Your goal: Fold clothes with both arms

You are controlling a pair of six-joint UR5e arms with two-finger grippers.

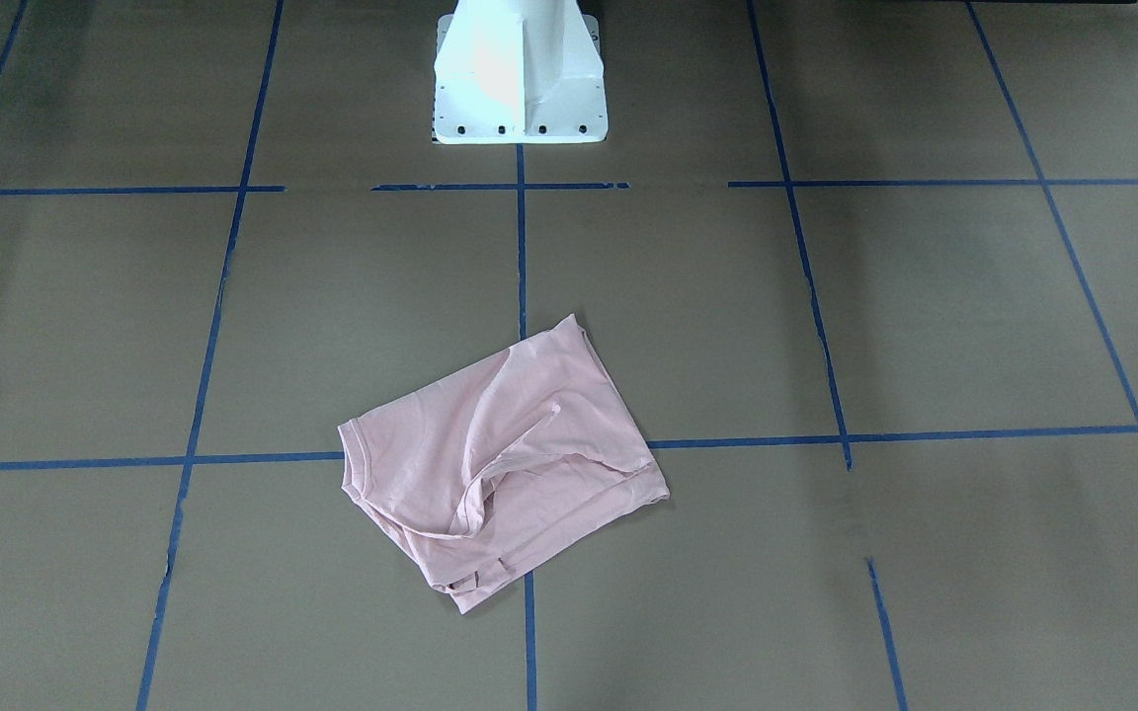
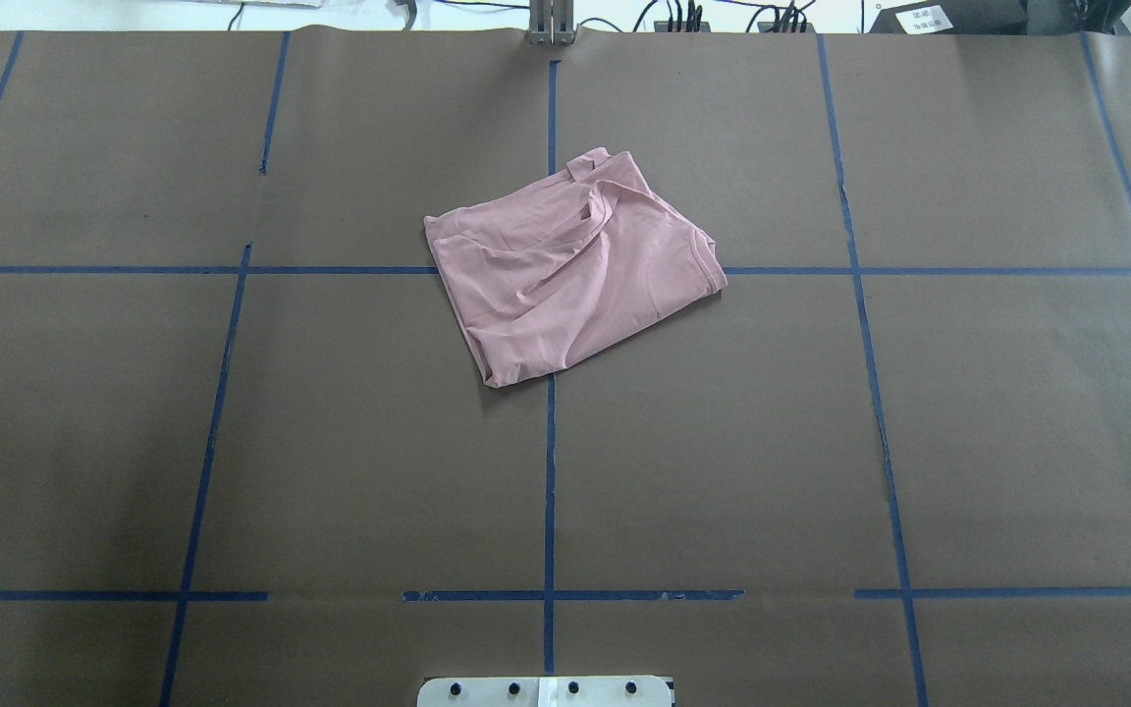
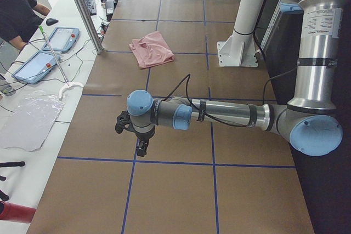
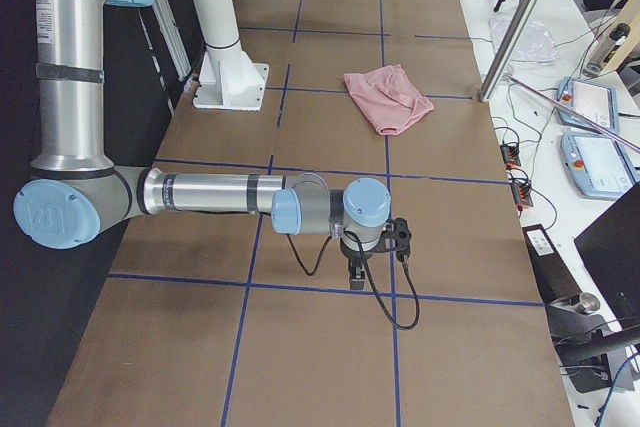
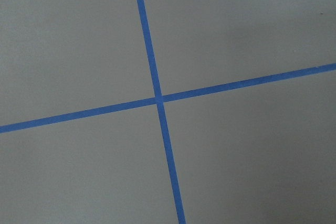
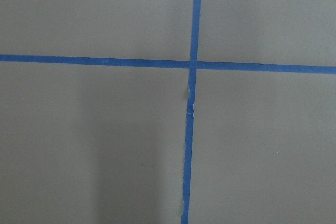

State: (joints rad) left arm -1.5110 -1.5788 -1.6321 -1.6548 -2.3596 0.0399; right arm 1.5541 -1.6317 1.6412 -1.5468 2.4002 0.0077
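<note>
A: Where is the garment to be found?

B: The pink T-shirt [image 2: 575,265] is seen on the brown table [image 2: 968,412], in its far half as counted from the white pedestal [image 1: 520,79]. It lies across the middle line of blue tape [image 2: 550,471] and one crossing line. It is bunched into a rough, skewed rectangle of several layers. A loose flap is raised across the top, and a ribbed edge is shown along one side.

A: And the arms?

B: Both are held well apart from it, one towards each end of the table. The left end effector [image 3: 141,147] and the right end effector [image 4: 356,277] are pointed down over tape crossings. Nothing is seen gripped in either. Whether the jaws are parted cannot be told, since each is shown only in a side view and no finger appears in the wrist views.

A: Which step is judged to be in hand?

B: No grasp is under way. The shirt is doubled over but untidy, so the folding may be taken as unfinished or not properly begun.

A: What is called for next?

B: Both end effectors would have to be brought inward to the shirt. Two corners of one edge would have to be pinched cleanly, with a single layer taken rather than the whole stack. The loose flap would need to be smoothed.
</note>
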